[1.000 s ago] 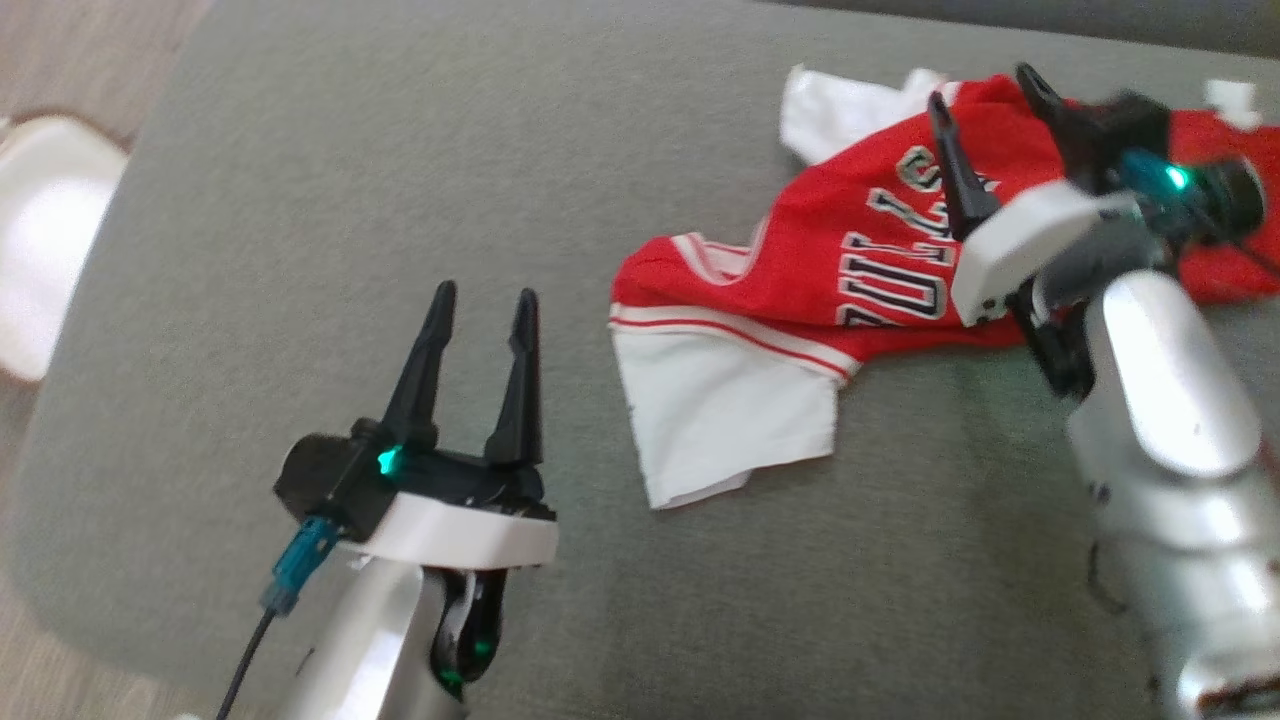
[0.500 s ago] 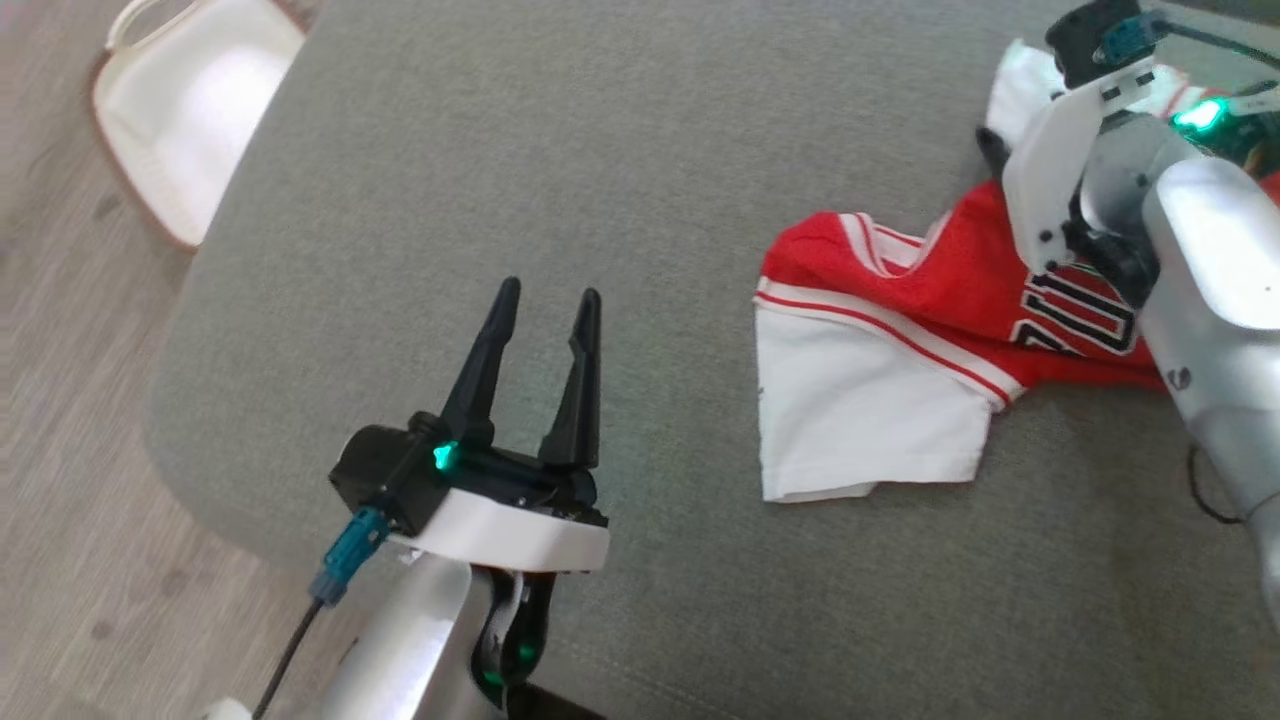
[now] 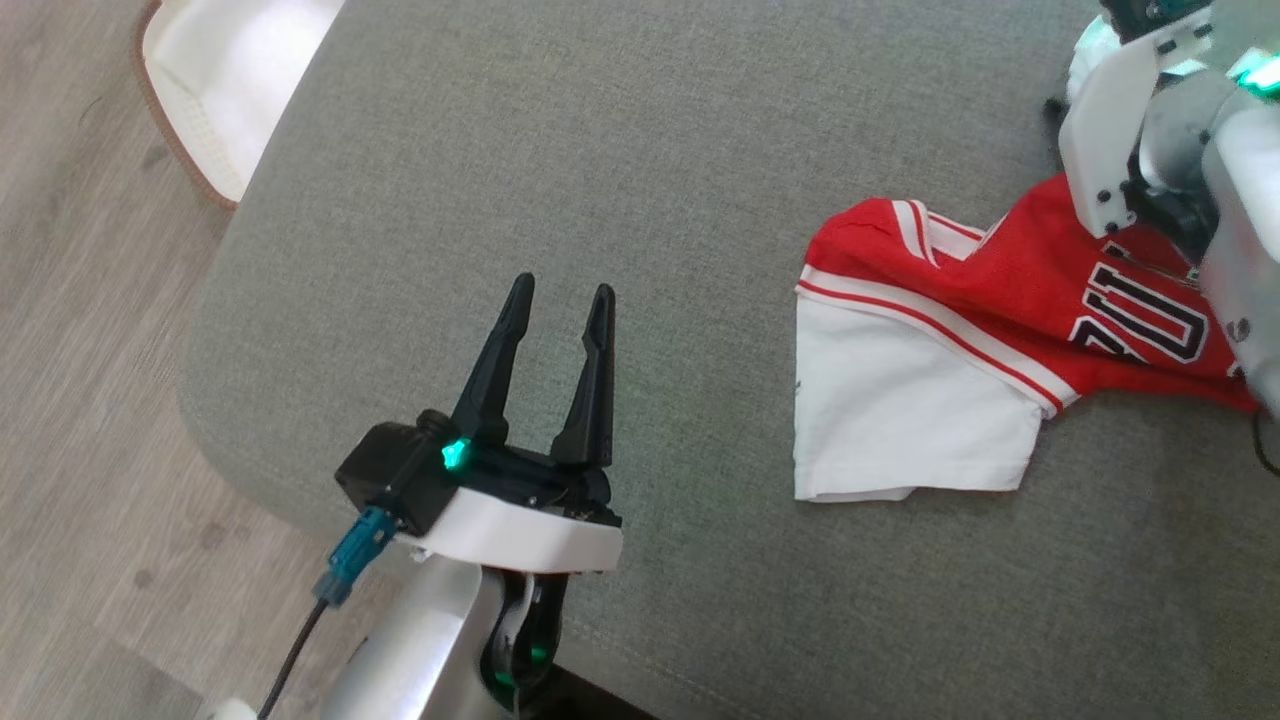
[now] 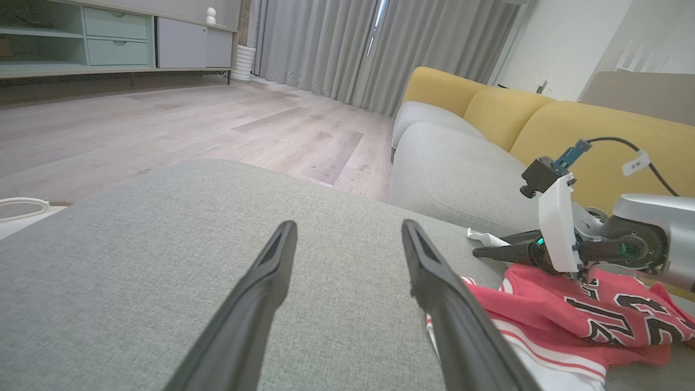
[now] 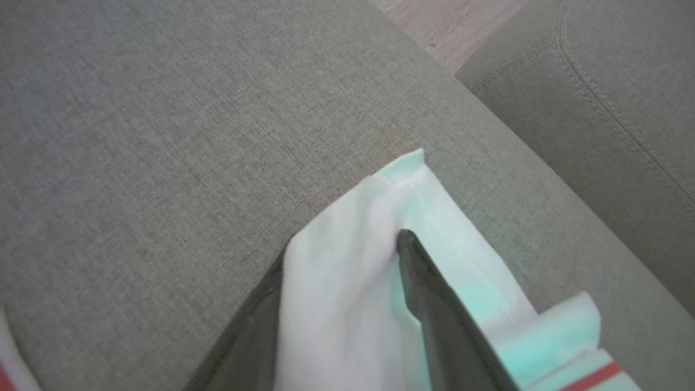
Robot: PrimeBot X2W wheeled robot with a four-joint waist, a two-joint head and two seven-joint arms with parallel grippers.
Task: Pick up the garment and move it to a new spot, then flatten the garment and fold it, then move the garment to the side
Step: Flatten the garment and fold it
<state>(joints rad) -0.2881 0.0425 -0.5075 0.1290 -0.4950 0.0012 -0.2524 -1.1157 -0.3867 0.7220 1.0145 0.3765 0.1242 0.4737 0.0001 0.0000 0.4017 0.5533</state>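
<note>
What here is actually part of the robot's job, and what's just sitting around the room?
Part of the job:
red-and-white garment; right gripper, closing on its white edge; left gripper, open over the grey cushion.

Just lying about:
white container on the floor; yellow sofa; curtains; cabinet.

Head view, for your count: one garment (image 3: 1000,300) at 3 o'clock; two grippers, the left gripper (image 3: 562,286) at 7 o'clock and the right gripper (image 5: 345,250) at 2 o'clock; one grey cushion (image 3: 600,150); one white basket (image 3: 230,80) at 11 o'clock.
</note>
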